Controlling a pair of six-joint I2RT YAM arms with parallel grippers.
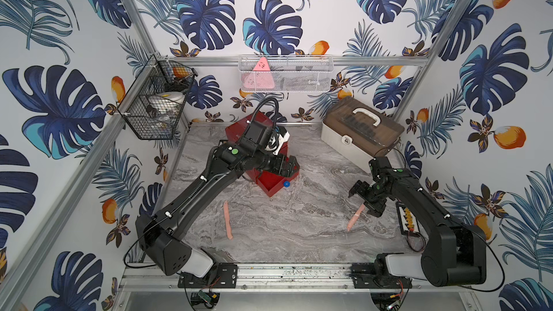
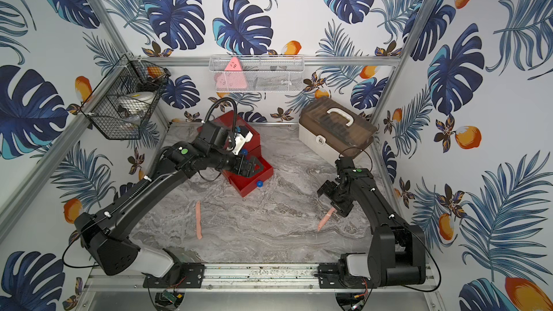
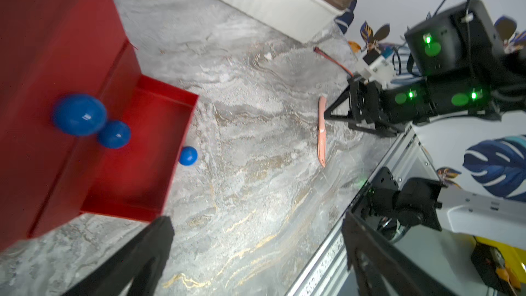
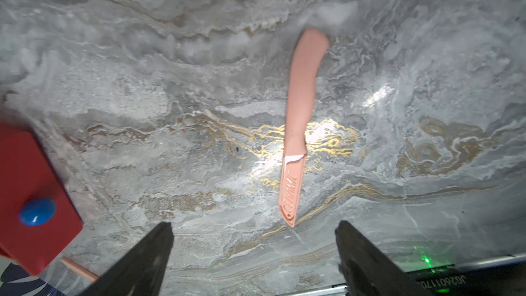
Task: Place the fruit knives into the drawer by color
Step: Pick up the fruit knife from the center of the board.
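Pink fruit knife on table, below spread right fingers

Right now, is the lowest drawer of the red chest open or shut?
Open. The lowest drawer sticks out from the red chest, its bare red floor showing in the left wrist view.

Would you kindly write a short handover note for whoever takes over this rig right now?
Left gripper: open, empty, beside the red chest and its pulled-out bottom drawer.
Right gripper: open, empty, hovering over a pink knife lying on the table.
Second pink knife: flat on the table in front of the chest.
Done: bottom drawer open, nothing visible inside. No teal or green knives in view.
Left: both pink knives into the open drawer.
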